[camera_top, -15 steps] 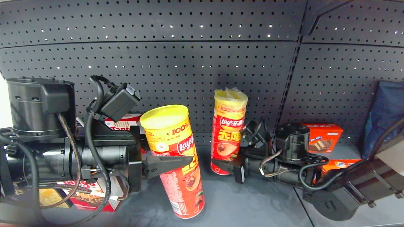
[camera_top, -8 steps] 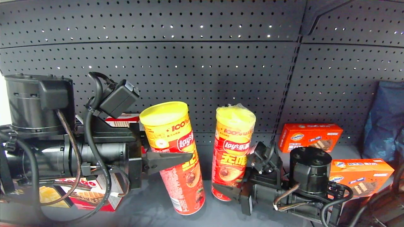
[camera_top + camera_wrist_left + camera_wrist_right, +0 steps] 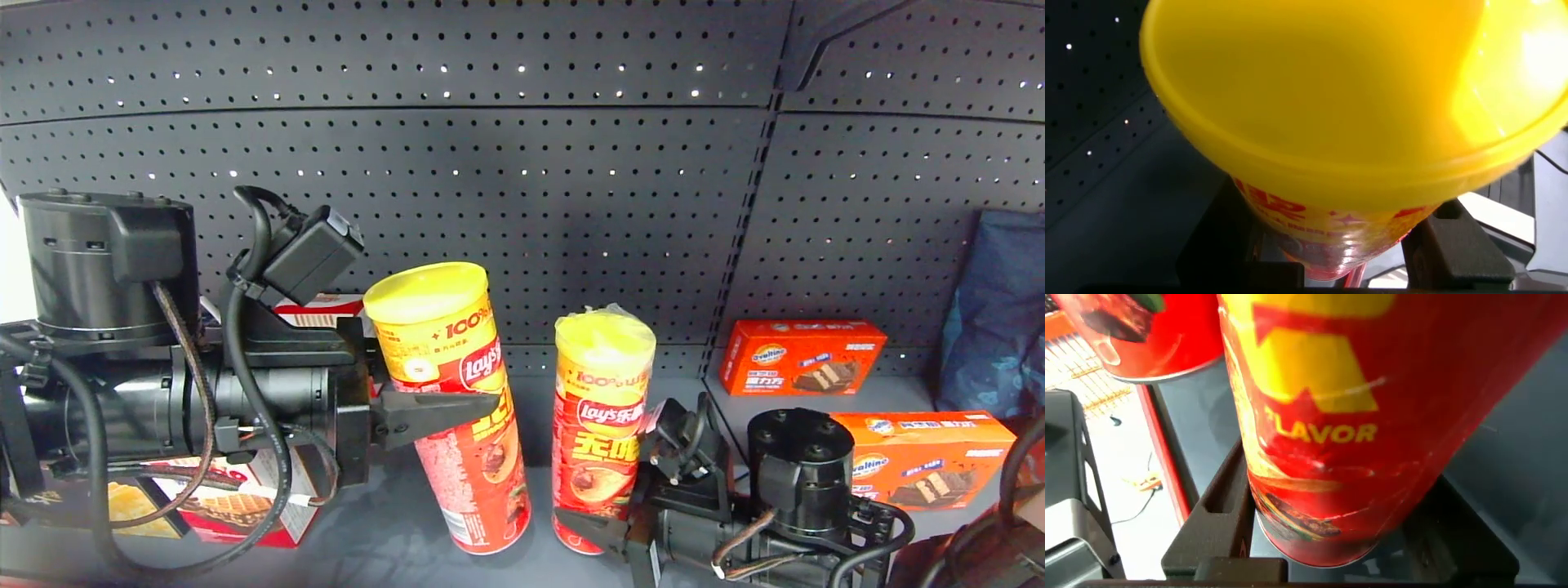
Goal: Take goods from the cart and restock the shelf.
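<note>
Gripping, left: left claw point(image 3: 453, 408) is clamped on the left can point(image 3: 429, 327) around mid-height, with one dark finger point(image 3: 433, 411) across its front. In the left wrist view both fingers point(image 3: 1221, 237) press the tube under the yellow lid point(image 3: 1347, 90).
Gripping, right: right claw point(image 3: 594, 518) is clamped on the right can point(image 3: 602, 408) low on its body. In the right wrist view that can point(image 3: 1355, 433) sits tight between the fingers point(image 3: 1212, 514).
Left can: red tube with a yellow lid, at 7 o'clock from the head view's centre. It is tilted, top leaning toward 11 o'clock. Its base is down at the shelf point(image 3: 384, 539); cannot tell if it touches.
Right can: same kind, clear wrap over the lid, roughly upright, at 5 o'clock from centre. It stands just beside the left can, at its 3 o'clock, with a narrow gap between them. Cannot tell if its base touches the shelf.
Shelf: dark grey board, with the pegboard back point(image 3: 522, 163) behind both cans.
Boxes at right: rear orange box point(image 3: 800, 355) at 2 o'clock of the right can, near the pegboard back. Front orange box point(image 3: 922, 457) at 3 o'clock, nearer the shelf front.
Boxes at left: red-and-white box point(image 3: 318, 309) at 9 o'clock of the left can, behind the left arm. Waffle-print box point(image 3: 237, 514) at 8 o'clock, under that arm.
Bag: blue bag point(image 3: 996, 310) far out at 3 o'clock, against the back.
</note>
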Tool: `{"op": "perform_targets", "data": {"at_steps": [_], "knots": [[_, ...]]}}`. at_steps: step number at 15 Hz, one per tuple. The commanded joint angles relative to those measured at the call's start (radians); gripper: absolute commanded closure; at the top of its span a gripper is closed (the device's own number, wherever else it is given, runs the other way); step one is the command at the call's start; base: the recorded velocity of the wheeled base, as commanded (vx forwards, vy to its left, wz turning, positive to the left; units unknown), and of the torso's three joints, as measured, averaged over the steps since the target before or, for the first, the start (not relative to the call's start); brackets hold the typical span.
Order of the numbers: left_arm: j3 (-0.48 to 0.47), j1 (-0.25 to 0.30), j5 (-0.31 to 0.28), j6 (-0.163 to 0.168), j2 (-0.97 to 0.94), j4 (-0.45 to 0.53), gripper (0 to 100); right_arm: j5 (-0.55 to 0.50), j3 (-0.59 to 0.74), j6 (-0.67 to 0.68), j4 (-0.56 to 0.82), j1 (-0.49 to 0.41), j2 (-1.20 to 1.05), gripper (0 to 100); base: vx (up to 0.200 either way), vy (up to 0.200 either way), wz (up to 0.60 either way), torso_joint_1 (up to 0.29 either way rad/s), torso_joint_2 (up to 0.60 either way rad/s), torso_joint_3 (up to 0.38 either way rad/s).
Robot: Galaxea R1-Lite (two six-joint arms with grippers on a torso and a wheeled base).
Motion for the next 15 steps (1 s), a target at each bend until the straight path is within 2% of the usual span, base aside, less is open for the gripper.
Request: {"op": "perform_targets", "data": {"at_steps": [1, 10, 15], "knots": [[0.002, 0.000, 0.000, 0.000, 0.002, 0.000, 100, 0.000, -0.001, -0.001, -0.005, 0.003, 0.029, 100, 0.000, 0.000, 0.00, 0.000, 0.00, 0.000], [0.013, 0.000, -0.001, 0.000, 0.002, -0.005, 100, -0.008, -0.032, -0.001, -0.020, 0.038, 0.084, 100, 0.000, 0.000, 0.00, 0.000, 0.00, 0.000], [0.015, 0.000, -0.001, 0.000, 0.000, -0.005, 100, -0.019, -0.017, -0.001, -0.020, 0.010, 0.071, 100, 0.000, 0.000, 0.00, 0.000, 0.00, 0.000]]}}
